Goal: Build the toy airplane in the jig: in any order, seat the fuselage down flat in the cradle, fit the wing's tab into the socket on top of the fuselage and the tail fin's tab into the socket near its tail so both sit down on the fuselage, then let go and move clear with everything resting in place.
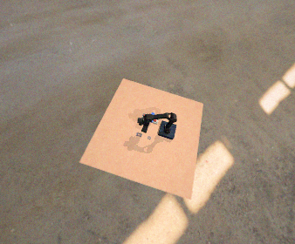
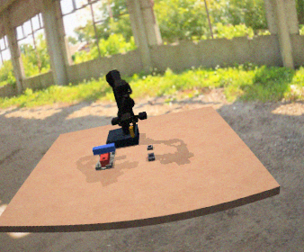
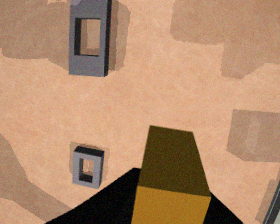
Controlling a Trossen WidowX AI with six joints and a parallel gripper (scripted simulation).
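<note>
My gripper (image 2: 131,126) (image 3: 162,182) is shut on the yellow-orange tail fin (image 2: 132,131) (image 3: 171,206). It hangs above the board, between the cradle and the small grey stands in the exterior view. The red fuselage (image 2: 104,159) lies in the grey cradle (image 2: 104,167). The blue wing (image 2: 103,148) (image 1: 153,114) lies across the top of the fuselage; whether its tab is fully down is too small to tell. The tail socket cannot be made out. In the wrist view, a sliver of the cradle and a blue patch show at the right edge.
Two hollow grey stands stand on the wooden board (image 2: 201,180) (image 1: 116,148): a larger one (image 2: 151,157) (image 3: 86,66) and a smaller one (image 2: 149,148) (image 3: 97,172). The dark arm base (image 2: 120,138) (image 1: 167,131) is behind the cradle in the exterior view.
</note>
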